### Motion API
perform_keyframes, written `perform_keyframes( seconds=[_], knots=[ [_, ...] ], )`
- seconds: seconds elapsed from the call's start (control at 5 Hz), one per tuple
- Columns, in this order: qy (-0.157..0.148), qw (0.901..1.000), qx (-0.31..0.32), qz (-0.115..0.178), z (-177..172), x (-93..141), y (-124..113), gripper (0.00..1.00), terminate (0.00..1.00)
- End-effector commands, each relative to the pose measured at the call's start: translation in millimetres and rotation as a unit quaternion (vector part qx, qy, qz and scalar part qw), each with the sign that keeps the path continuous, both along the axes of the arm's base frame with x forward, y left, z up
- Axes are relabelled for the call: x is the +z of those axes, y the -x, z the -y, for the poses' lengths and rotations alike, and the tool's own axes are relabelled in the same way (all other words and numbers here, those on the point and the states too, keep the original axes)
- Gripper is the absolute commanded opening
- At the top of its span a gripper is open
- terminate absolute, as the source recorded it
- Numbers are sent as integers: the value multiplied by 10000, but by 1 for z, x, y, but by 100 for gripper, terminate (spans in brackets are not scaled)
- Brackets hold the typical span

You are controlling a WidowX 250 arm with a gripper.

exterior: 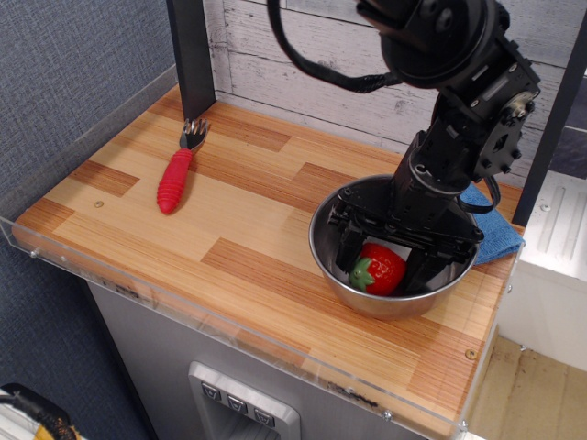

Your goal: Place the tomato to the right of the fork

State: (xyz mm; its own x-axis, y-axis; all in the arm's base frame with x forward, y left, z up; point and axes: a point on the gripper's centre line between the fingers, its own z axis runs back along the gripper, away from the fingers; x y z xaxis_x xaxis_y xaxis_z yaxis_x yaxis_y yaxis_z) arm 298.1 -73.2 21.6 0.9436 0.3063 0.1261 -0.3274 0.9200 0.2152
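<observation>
The tomato (378,269), a small glossy red toy fruit with a green leafy cap on its left, lies inside the steel bowl (367,298) at the right of the wooden counter. My gripper (383,268) is lowered into the bowl with its black fingers (346,249) on either side of the tomato, still spread apart and not closed on it. The fork (177,169), with a silver tined head and a thick ribbed red handle, lies at the far left of the counter, tines pointing to the back.
A blue cloth (491,225) lies behind and to the right of the bowl. A black post (193,55) stands at the back left, just behind the fork. A clear plastic rim (229,316) runs along the counter's front and left edges.
</observation>
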Motion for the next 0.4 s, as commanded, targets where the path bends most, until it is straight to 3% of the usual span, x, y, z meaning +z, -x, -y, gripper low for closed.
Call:
perform_keyframes(
  seconds=[0.0, 0.2],
  knots=[
    [88, 9991, 39, 416, -1, 20, -1, 0, 0],
    [247, 9974, 135, 657, -4, 33, -8, 0, 0]
  ],
)
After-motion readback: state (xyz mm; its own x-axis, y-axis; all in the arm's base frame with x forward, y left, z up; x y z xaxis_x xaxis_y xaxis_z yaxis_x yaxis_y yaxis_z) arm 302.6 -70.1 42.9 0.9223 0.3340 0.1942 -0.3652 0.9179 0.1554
